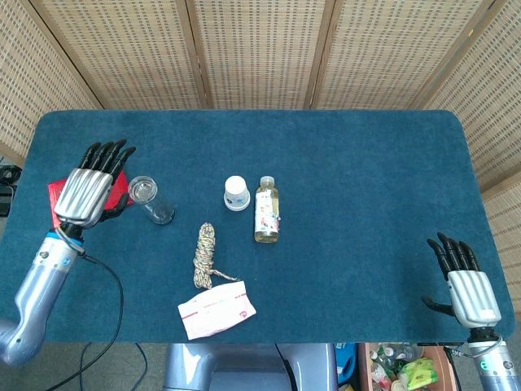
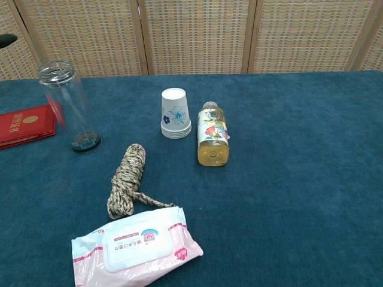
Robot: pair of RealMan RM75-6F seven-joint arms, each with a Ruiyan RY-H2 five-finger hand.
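My left hand (image 1: 88, 185) hovers open over the red booklet (image 1: 57, 196), its fingers spread and empty, just left of the clear glass jar (image 1: 150, 198) that stands upright (image 2: 67, 106). In the chest view only a dark fingertip (image 2: 6, 40) shows at the left edge. My right hand (image 1: 466, 285) is open and empty at the table's near right corner, far from everything.
An upside-down paper cup stack (image 1: 236, 193) and a lying bottle of yellow liquid (image 1: 266, 210) sit mid-table. A coiled rope (image 1: 205, 255) and a wet-wipes pack (image 1: 216, 309) lie nearer the front edge. Wicker screens (image 1: 260, 49) stand behind the blue table (image 1: 366, 179).
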